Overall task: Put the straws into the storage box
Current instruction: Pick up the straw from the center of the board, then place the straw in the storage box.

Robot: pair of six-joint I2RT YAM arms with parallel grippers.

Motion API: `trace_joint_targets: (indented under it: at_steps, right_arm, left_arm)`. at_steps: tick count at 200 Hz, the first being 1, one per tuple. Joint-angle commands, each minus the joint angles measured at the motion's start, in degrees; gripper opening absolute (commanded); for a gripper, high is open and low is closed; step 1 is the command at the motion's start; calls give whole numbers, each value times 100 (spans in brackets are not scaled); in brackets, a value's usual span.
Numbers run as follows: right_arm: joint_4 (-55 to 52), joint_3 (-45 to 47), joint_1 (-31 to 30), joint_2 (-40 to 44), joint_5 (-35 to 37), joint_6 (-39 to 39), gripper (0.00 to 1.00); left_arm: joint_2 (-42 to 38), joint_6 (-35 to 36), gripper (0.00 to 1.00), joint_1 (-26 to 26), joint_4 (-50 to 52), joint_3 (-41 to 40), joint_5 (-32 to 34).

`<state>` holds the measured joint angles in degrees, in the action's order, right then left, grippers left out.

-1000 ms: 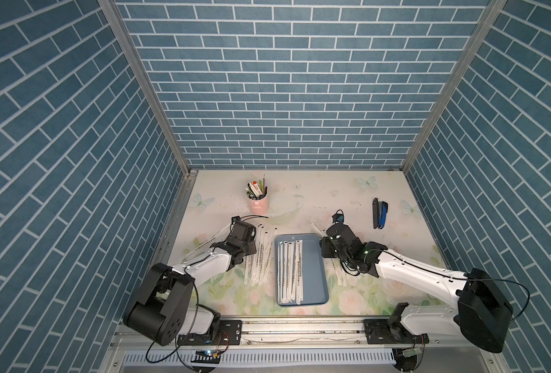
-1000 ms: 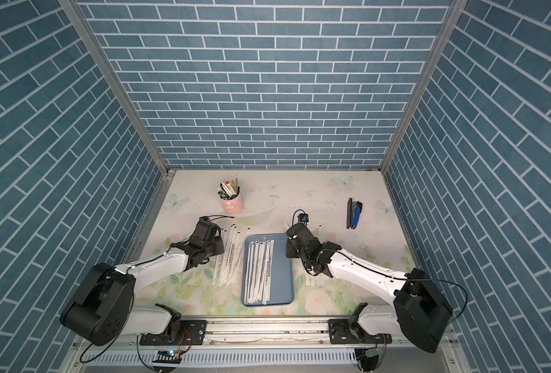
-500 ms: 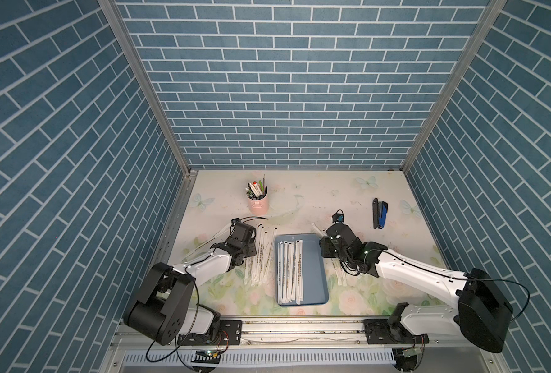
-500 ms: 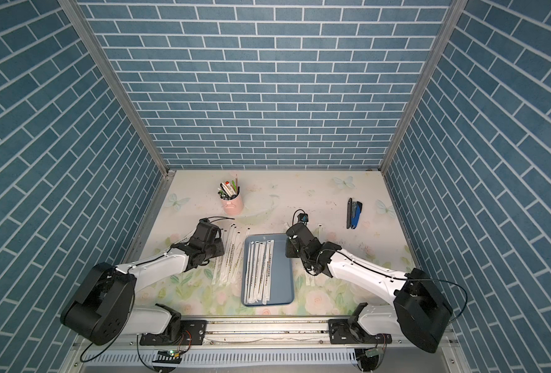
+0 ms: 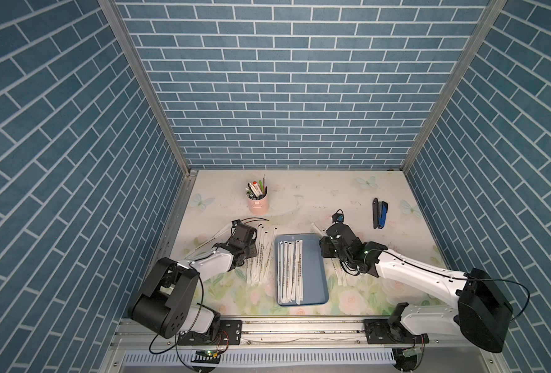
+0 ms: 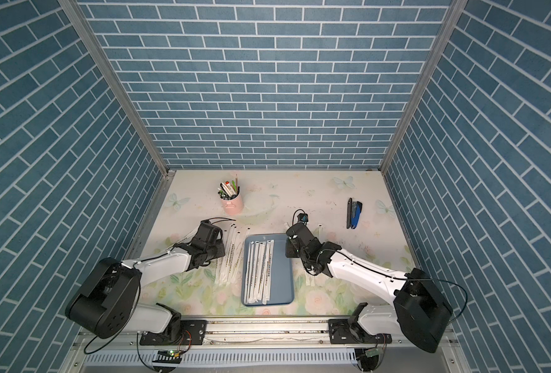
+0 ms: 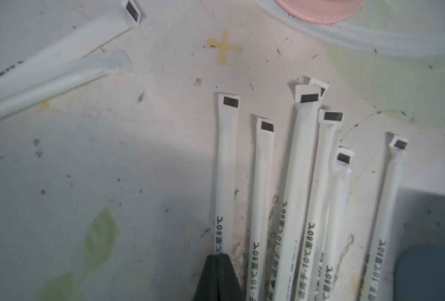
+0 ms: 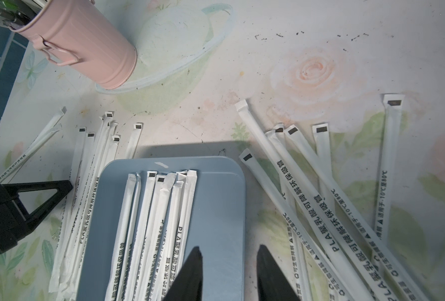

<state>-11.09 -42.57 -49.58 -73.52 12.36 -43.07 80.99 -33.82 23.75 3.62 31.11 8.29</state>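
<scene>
Looking from above first: what do the containers hold?

— In both top views I see the storage box (image 5: 316,268) lying flat on the table (image 5: 348,193), with a row of straws (image 5: 288,271) set lengthwise in its left part; its right part is bare. More straws lie loose on the table on either side of it. The pink cup (image 5: 258,206) stands farther back, upright, with pens (image 5: 256,190) in it. A stapler (image 5: 380,214) lies off to the right, well apart from the box.

— And the left wrist camera?

— My left gripper (image 7: 217,262) is clenched, its tips pressed together right at the outermost straw of the loose fan. Whether the wrapper is pinched between them, I cannot tell. A corner of the box shows just beside the fan.

— The right wrist camera?

— My right gripper (image 8: 229,247) is released, fingers apart over the bare part of the box, nothing between them. Several straws lie side by side in the box; a crossed heap lies on the table just beside its rim.
</scene>
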Motion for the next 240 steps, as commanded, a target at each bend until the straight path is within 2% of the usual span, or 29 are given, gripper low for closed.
trace_joint_targets:
  at_steps: [1, 60, 88, 104, 126, 171, 200, 240]
  right_arm:
    - [61, -100, 17, -56, -14, 105, 36]
    - [46, -173, 18, -84, -23, 128, 36]
    - [-41, -213, 23, -51, 67, 195, 36]
    - [-111, -251, 27, -7, 180, 236, 36]
    - [-148, -244, 117, 66, 254, 277, 36]
    - [-257, -145, 391, 347, 311, 325, 36]
    - [-334, -68, 517, 560, 320, 343, 36]
    - [-438, 53, 573, 795, 345, 352, 36]
  left_arm:
    - [-172, 32, 4, 25, 347, 61, 164]
    - [-641, 70, 2, 25, 996, 425, 580]
    - [-1158, 12, 2, 185, 1490, 866, 658]
    - [-1392, -209, 2, 665, 1768, 1207, 841]
    - [-1385, -875, 0, 1691, 1834, 1523, 1082]
    - [-461, -2228, 0, 3643, 633, 1704, 1171]
    - [200, -2710, 0, 4083, -332, 1637, 1198]
    - [839, -3250, 0, 4241, -853, 1444, 1226]
